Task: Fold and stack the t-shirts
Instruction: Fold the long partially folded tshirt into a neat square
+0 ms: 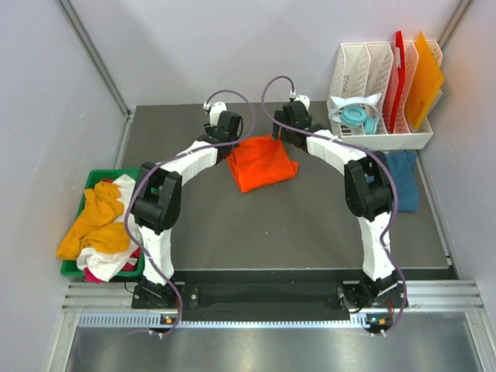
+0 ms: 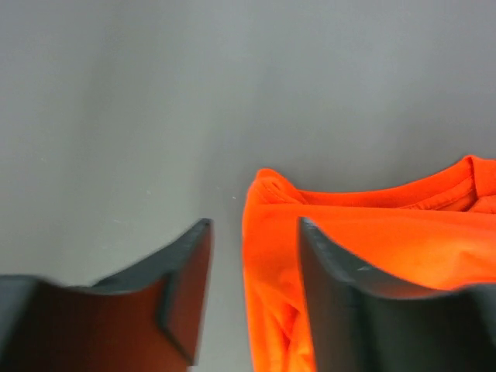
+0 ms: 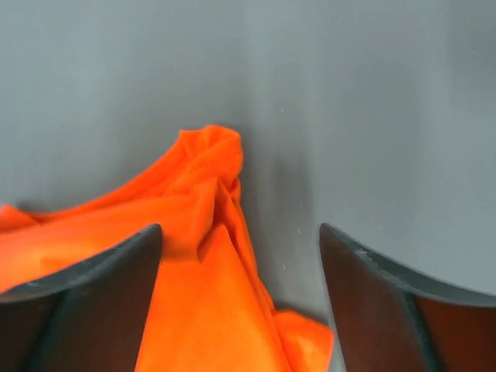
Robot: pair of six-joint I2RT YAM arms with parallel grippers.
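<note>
Bin side: a heap of t-shirts (image 1: 97, 225), yellow-orange, white and a bit of red, spills over a green bin (image 1: 101, 173) at the desk's (image 1: 271, 225) left edge.
Left pincer (image 2: 255, 225): spread open and gripping nothing. One far corner of the orange t-shirt (image 1: 260, 164) lies between its fingers, and the right-hand finger (image 2: 349, 302) hangs over the cloth.
Orange t-shirt: mid-desk, partly folded and rumpled, with its far edge between the two arms.
Right pincer (image 3: 240, 229): wide open and empty, with the other far corner bunched up between its fingers.
Right side: a teal-blue t-shirt (image 1: 403, 180) lies flat by the white rack (image 1: 384, 139).
Handling: I'd judge the cloth light, limp and not fragile. It will sag and drag rather than hold a shape, so the two far corners look the best places to pinch, both layers together.
Overhead view: it alone shows the whole shirt, the bin and the blue one, but the wrists hide the fingertips there.
Wrist views: they alone show the gaps between the fingers and each corner's wrinkles. Whether the tips touch the cloth, I can't tell.
</note>
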